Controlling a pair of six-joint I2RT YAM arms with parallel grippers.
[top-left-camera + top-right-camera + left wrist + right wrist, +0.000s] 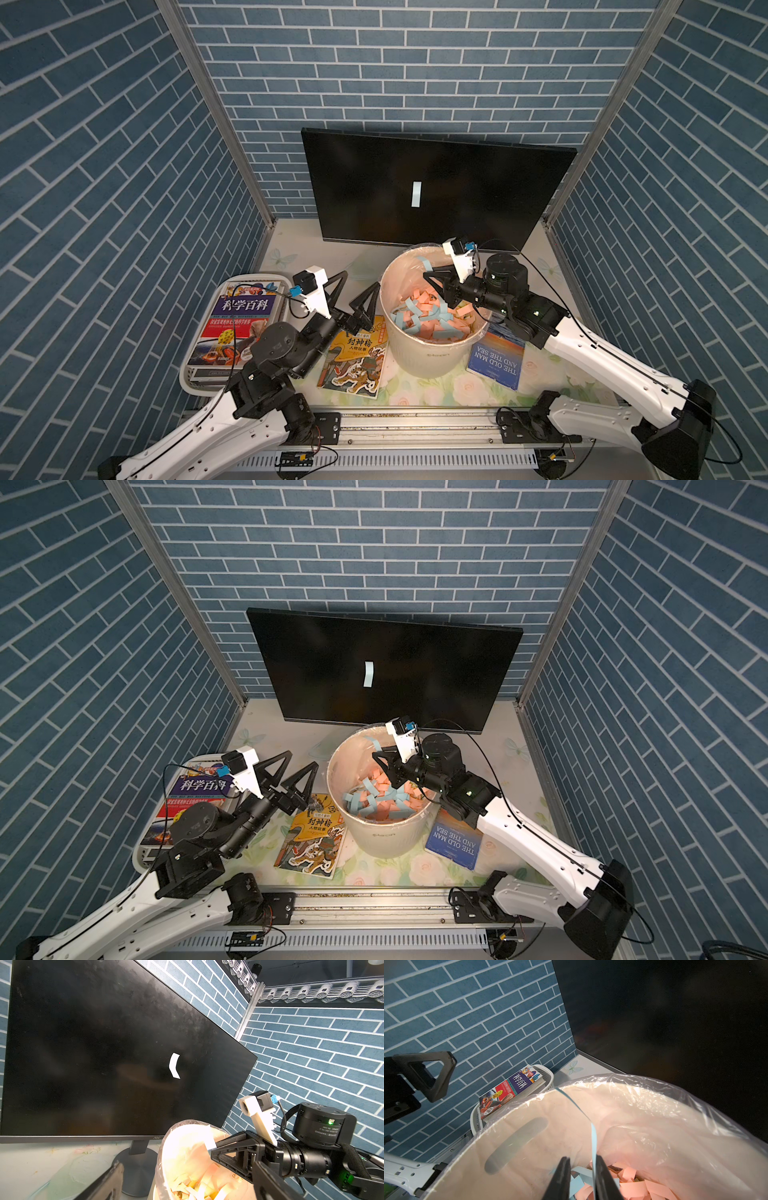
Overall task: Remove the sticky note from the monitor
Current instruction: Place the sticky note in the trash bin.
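The black monitor (490, 195) (436, 675) (93, 1053) (675, 1012) stands at the back. A pale blue sticky note (416, 194) (368, 674) (174, 1066) is stuck upright near the middle of its screen, curling off it. My right gripper (428, 280) (377, 762) (213, 1150) (581, 1160) reaches over the white bin (432, 357) (386, 837) (529, 1136). Its jaws stand a little apart, and another pale blue paper strip (593, 1142) (424, 262) clings to one finger. My left gripper (360, 279) (302, 759) (187, 1165) is wide open and holds nothing, left of the bin.
The bin has a clear plastic liner and holds several pink and blue paper strips. A yellow book (355, 361) and a blue book (496, 357) lie flat on either side of it. A white basket (187, 374) with a book sits at the left. The monitor stands on a round base (137, 1167).
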